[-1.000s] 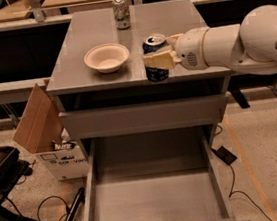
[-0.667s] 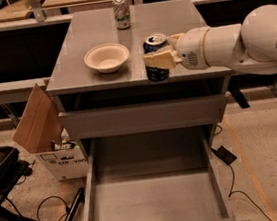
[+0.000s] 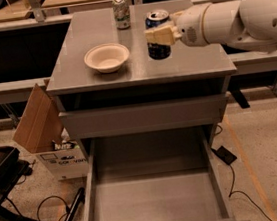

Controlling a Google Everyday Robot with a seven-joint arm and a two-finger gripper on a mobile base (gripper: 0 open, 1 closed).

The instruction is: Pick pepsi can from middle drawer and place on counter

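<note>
In the camera view, the pepsi can [image 3: 159, 51] is held upright above the counter [image 3: 193, 63], in the right half, about midway between the front edge and the back edge. The gripper [image 3: 159, 35] comes in from the right side and pinches the can around its middle, with the beige fingers [image 3: 165, 34] pressed on the can wall. The bottom of the can hangs clear of the counter.

I judge the can to be light and stiff, but its thin metal wall can dent under a hard squeeze, and the smooth side is a little slippery. The middle of the body, where the hold is now, seems the best place, because the can stays upright there.

The middle drawer [image 3: 154, 201] is pulled out below the front edge, and its flat floor shows nothing inside. A pale bowl [image 3: 107, 57] sits near the left front corner of the counter and looks empty. A green-and-white can [image 3: 121, 11] stands near the back edge, apart from the pepsi can. The task looks almost finished.
</note>
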